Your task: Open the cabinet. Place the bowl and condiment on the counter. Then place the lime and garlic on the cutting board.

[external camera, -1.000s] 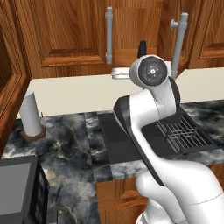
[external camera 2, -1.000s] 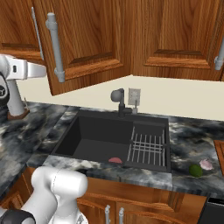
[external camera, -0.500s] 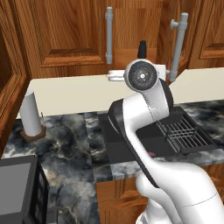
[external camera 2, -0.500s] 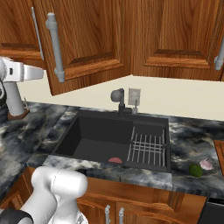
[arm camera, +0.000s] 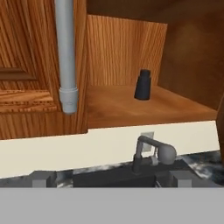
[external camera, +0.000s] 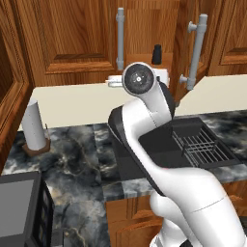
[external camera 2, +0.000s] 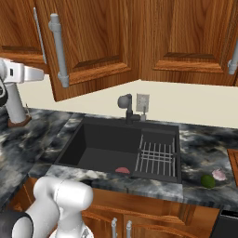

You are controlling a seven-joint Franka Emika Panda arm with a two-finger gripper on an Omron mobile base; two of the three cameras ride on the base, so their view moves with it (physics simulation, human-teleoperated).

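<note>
Claw jaws spread wide, nothing held — right door of the cabinet point(external camera: 144, 43) is swung out, condiment point(arm camera: 142, 85) stands on the shelf's back half. You're on the opening step: reach over, close around the left door's handle.

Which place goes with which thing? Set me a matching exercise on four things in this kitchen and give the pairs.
Things:
1. condiment
2. lime
3. garlic
4. paper-towel roll

Places:
A. on the counter, at the lime's far right side, right of the sink
B. on the shelf of the opened cabinet
C. upright on the counter, left of the sink
D. on the counter near its front edge, right of the sink

Pairs: 1-B, 2-D, 3-A, 4-C
</note>
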